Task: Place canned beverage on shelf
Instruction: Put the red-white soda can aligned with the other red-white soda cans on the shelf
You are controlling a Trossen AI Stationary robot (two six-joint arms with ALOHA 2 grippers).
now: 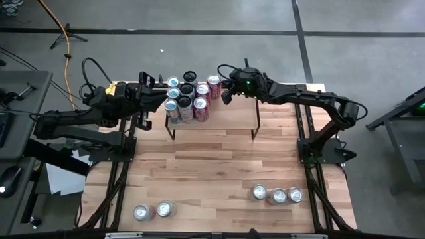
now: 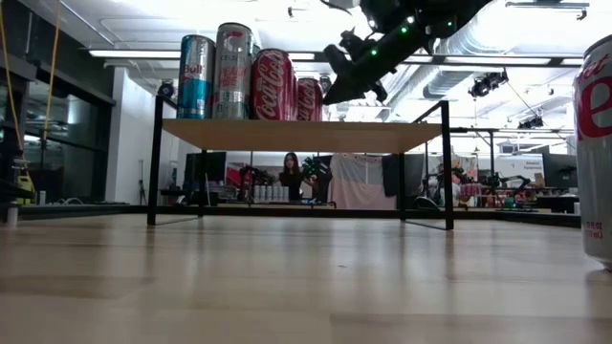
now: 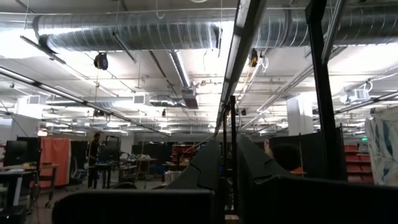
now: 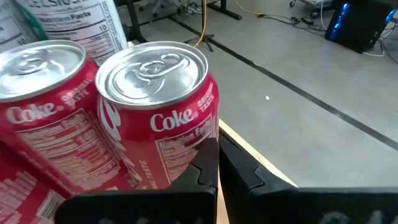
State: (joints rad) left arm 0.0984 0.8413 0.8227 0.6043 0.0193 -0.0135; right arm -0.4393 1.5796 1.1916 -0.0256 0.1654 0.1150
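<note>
While both arms sit at the far edge of the table [image 1: 219, 159], what matters to me is where the loose cans lie. Three cans [image 1: 277, 195] stand upright near the front right of the table, well apart from the right gripper [image 1: 226, 91], and two cans [image 1: 153, 211] stand near the front left. I judge the right arm the nearer one for the trio.

That right gripper hovers over the shelf [image 1: 232, 116], just beside a red Coke can [image 4: 158, 118] at the edge of the cluster of cans [image 1: 188, 99] crowding the shelf's left end. Its fingers are pressed together and hold nothing. The left gripper [image 1: 147, 101] sits just beside the shelf's left end, likewise closed and empty; its wrist view shows only ceiling and the room beyond.

Readable writing: "Coke" and "Original Taste" on the nearest cans in the right wrist view, a nutrition panel behind them; in the low view, Coca-Cola script on the red cans and what looks like a Red Bull can [image 2: 195, 76].
</note>
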